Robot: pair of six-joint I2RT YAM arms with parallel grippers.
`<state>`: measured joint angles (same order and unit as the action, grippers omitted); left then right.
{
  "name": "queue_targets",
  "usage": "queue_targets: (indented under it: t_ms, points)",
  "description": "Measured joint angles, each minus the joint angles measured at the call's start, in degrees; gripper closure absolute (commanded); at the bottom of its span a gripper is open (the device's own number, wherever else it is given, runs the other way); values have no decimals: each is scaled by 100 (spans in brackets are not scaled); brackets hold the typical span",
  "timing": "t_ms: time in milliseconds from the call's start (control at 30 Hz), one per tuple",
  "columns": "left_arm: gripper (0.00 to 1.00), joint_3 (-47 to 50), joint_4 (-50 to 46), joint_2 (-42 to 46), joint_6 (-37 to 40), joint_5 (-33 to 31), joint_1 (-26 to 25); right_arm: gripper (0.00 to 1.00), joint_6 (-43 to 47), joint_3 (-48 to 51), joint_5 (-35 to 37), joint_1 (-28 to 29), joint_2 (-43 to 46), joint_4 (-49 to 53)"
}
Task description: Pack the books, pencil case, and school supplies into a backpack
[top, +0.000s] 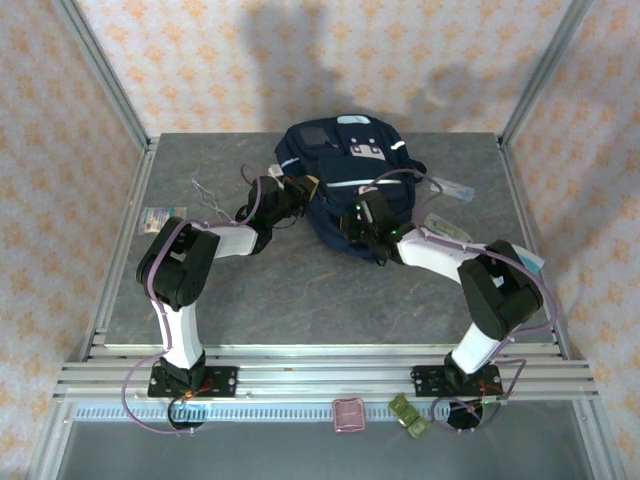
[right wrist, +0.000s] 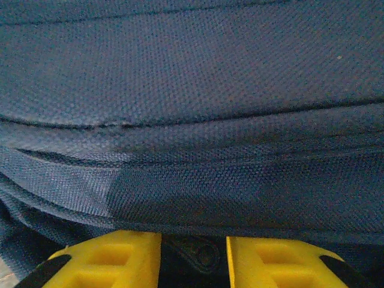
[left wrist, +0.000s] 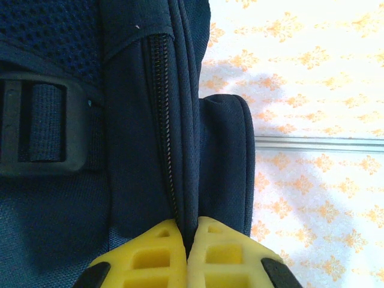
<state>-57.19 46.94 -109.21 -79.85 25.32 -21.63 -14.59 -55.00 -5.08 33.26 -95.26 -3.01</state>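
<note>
Your left fingers (left wrist: pixel 150 258) are pinching shut on a backpack (top: pixel 330 210) seam beside the zipper (left wrist: pixel 163 120) (fabric squeezed between them). Your right fingers (right wrist: pixel 114 255) are standing apart against its navy cloth with a small dark piece (right wrist: pixel 201 255) between them, and you cannot tell whether they are gripping it. The backpack is lying at the bench's (top: pixel 300 290) far middle.

tips of right tool (right wrist: pixel 193 255) possibly hidden behind backpack (right wrist: pixel 192 120) fabric

Backpack (top: pixel 345 185): navy, light grey stripes, white patches. Table (top: pixel 300 290): grey, marbled. Walls (top: pixel 200 60): cream, orange floral print. Pencil case (top: pixel 349 414), 6 o'clock: pink.
</note>
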Motion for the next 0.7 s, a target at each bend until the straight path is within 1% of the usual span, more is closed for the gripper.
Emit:
queue_targets:
  t_ms: [33, 133, 200, 300, 433, 567, 600, 633, 667, 700]
  points:
    - [100, 0, 0, 0, -11, 2, 0, 86, -33, 0, 85, 35, -4, 0]
    - [100, 0, 4, 0, -66, 4, -2, 91, -109, 2, 369, 125, 7, -24]
    - [100, 0, 7, 0, -92, 22, -2, 96, -175, 63, 546, 144, 79, -72]
    - [100, 0, 42, 0, -118, 66, -13, 100, -251, 306, 796, 125, 417, -181]
    - [100, 0, 131, 0, -136, 87, -11, 100, -295, 424, 968, -85, 778, -251]
    - [100, 0, 155, 0, -146, 90, -11, 100, -289, 428, 844, -162, 798, -260]
    - [100, 0, 155, 0, -160, 90, -11, 98, -273, 433, 754, -173, 798, -262]
    - [100, 0, 155, 0, -168, 90, -7, 91, -271, 448, 660, -184, 800, -275]
    - [100, 0, 155, 0, -175, 90, 2, 82, -264, 501, 553, -195, 804, -323]
    - [100, 0, 155, 0, -177, 98, 2, 77, -282, 579, 455, -201, 824, -387]
